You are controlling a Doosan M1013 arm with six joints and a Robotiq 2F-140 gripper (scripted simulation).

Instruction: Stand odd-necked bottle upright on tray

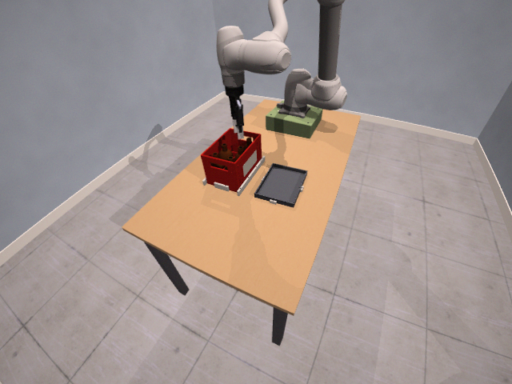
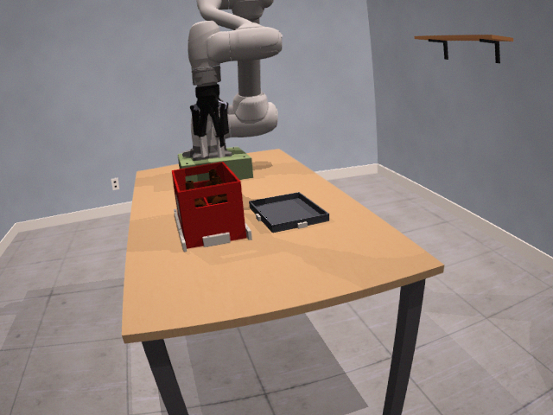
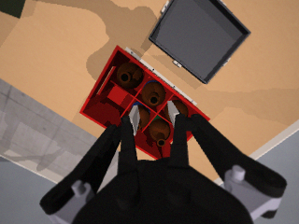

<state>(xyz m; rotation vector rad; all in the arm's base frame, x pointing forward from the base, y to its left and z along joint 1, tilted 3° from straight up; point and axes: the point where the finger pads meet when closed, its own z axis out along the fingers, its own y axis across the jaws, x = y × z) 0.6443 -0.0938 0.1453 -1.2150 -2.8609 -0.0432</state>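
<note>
The red crate stands level on the table. Several brown bottles stand inside it, among them one bottle at the far right corner, one bottle beside it, and one bottle on the near side. Only their tops show in the top and exterior views, and differences in neck thickness cannot be told. The dark tray lies level and holds nothing. My gripper points down over the crate, fingers partly open and empty. Its fingertips hide parts of two bottles in the wrist view.
White stops edge the crate, and small white stops sit against the tray. The green base block carries the arm at the table's back. A wall shelf hangs at the right.
</note>
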